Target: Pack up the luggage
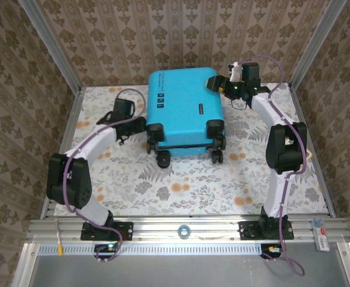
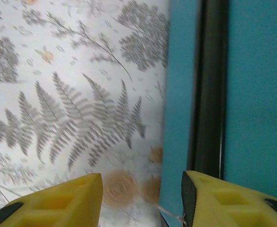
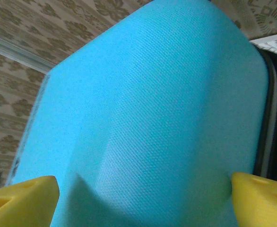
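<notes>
Between the yellow fingers [image 2: 58, 203] of the left pincer [image 2: 141, 191] we see a plain gap: the jaws stand apart, clamped on nothing. Both fingers are cut off by the lower edge. Beyond them the fern-printed tablecloth [image 2: 72, 109] is soft with blur, and beside it rises the blue side of the luggage [image 2: 259, 94], split by a black seam [image 2: 209, 85] (zip or trim, we cannot tell).

At the right pincer [image 3: 145, 198] the fingers sit in the two lower corners, spread wide, gripping nothing. The textured turquoise shell [image 3: 152, 104] lies close behind them; whether they touch it we cannot tell.

From above, the luggage [image 1: 184, 110] lies closed and flat at the far middle of the table, wheels [image 1: 163, 159] toward the arm bases. We find the left pincer [image 1: 140, 125] at its left side and the right pincer [image 1: 218, 84] at its far right corner. Dark marks [image 1: 162, 99] and a small dark badge [image 1: 200, 109] on the lid are too small to read.
</notes>
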Controlling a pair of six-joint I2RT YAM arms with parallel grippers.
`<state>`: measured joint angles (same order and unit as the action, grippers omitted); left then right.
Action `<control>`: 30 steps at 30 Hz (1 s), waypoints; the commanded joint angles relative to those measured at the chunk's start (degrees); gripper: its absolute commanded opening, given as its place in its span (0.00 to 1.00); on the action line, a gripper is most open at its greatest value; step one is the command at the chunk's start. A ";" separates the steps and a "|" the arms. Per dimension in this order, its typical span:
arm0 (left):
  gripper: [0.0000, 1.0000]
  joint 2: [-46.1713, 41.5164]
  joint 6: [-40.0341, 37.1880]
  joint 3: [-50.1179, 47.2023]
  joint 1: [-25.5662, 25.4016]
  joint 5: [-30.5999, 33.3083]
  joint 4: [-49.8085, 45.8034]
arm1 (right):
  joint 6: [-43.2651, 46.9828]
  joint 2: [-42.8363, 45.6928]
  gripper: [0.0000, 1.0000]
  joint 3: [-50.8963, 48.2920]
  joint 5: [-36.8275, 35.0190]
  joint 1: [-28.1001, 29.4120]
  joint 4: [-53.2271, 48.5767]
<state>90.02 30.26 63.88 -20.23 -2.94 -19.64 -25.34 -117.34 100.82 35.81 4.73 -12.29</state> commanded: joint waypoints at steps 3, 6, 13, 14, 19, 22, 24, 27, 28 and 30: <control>0.49 -5.92 7.86 -6.11 -12.61 2.43 8.63 | 10.86 -3.64 0.90 8.79 6.38 8.59 -17.99; 0.49 -9.62 11.87 -11.80 -18.06 7.68 13.75 | 13.40 -5.05 0.90 11.40 6.65 11.35 -21.91; 0.50 -16.28 14.27 -19.49 -30.81 24.18 20.74 | 16.76 -8.01 0.88 16.02 7.75 17.89 -26.52; 0.51 -16.75 13.57 -19.49 -32.32 26.08 20.82 | 17.12 -8.60 0.88 16.97 8.14 18.91 -27.32; 0.51 -17.26 11.97 -18.62 -37.02 31.89 20.97 | 16.53 -10.12 0.86 18.17 11.53 22.73 -26.55; 0.51 -17.24 12.24 -18.89 -39.24 34.48 22.19 | 17.95 -10.67 0.86 19.53 11.74 25.08 -28.08; 0.51 -17.24 12.44 -18.97 -40.42 35.89 22.92 | 18.74 -10.98 0.86 20.50 11.66 25.89 -29.25; 0.52 -17.92 11.66 -18.86 -42.18 39.35 23.24 | 19.04 -11.32 0.85 22.32 11.22 25.73 -30.14; 0.52 -18.40 11.07 -18.81 -42.63 40.19 23.49 | 19.19 -11.49 0.86 23.46 10.51 25.43 -30.58; 0.54 -19.53 9.72 -18.81 -42.97 41.74 23.64 | 18.36 -11.66 0.86 25.51 10.16 23.99 -30.47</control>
<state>72.31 41.52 43.09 -63.35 30.41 -7.57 -4.67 -126.39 125.45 37.69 27.42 -30.55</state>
